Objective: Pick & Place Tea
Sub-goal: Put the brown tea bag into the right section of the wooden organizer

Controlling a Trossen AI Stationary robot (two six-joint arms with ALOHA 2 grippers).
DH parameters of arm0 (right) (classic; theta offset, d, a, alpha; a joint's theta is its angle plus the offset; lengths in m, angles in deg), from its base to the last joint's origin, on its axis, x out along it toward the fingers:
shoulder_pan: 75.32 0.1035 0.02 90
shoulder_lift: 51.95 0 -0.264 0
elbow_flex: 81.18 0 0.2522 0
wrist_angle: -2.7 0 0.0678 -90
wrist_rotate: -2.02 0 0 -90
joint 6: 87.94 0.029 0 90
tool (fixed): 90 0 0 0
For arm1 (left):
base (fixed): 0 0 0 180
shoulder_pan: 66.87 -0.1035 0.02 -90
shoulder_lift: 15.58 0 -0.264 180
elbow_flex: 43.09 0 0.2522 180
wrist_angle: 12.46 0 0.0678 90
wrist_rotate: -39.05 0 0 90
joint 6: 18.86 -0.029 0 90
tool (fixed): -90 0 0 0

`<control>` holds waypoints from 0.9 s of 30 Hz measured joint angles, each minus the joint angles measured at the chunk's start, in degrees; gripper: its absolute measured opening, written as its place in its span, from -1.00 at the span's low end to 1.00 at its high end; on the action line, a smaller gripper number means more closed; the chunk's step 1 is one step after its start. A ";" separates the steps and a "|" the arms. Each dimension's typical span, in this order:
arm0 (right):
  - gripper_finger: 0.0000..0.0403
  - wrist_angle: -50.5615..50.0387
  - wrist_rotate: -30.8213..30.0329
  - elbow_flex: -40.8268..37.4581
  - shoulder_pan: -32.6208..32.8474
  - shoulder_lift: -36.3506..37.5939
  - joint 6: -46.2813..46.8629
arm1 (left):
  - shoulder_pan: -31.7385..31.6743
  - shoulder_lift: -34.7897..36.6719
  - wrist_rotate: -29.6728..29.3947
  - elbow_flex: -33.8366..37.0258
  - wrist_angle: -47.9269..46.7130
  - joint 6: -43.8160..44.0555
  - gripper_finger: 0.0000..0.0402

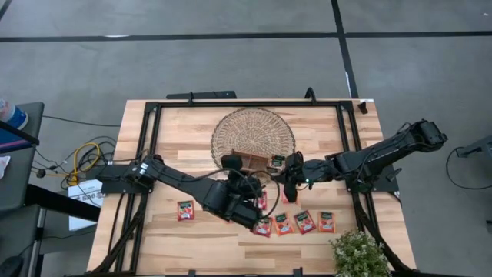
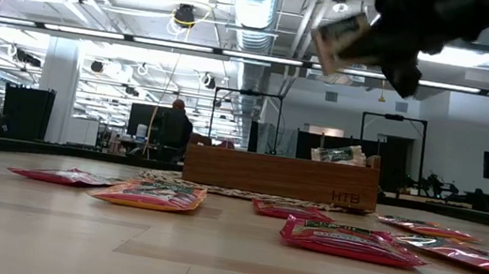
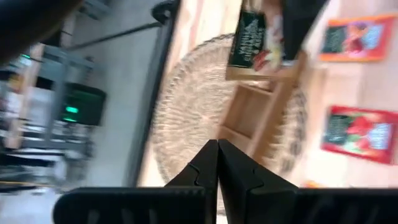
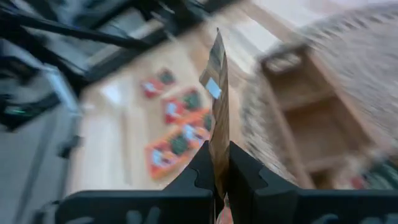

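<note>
Tan sachet (image 4: pixel 217 93) pinched in right hand (image 4: pixel 219 171).

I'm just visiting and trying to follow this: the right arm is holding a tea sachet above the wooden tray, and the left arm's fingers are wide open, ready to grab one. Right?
Not quite. The left gripper has its fingers shut and empty, as the left wrist view shows. The right gripper does hold a tea sachet by the wooden tray.
</note>
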 joint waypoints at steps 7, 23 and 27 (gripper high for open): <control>-0.98 -6.43 -4.97 -0.02 -0.92 2.83 1.56 | -0.68 4.62 0.63 0.05 -0.12 -0.22 -1.00; -0.98 -14.94 -2.18 0.00 -6.78 18.14 -7.64 | -10.42 14.04 -1.48 0.07 1.99 -1.64 -1.00; -0.98 -19.07 0.34 -0.02 -7.42 20.80 -9.81 | -10.87 14.22 1.35 2.25 8.41 -1.24 -1.00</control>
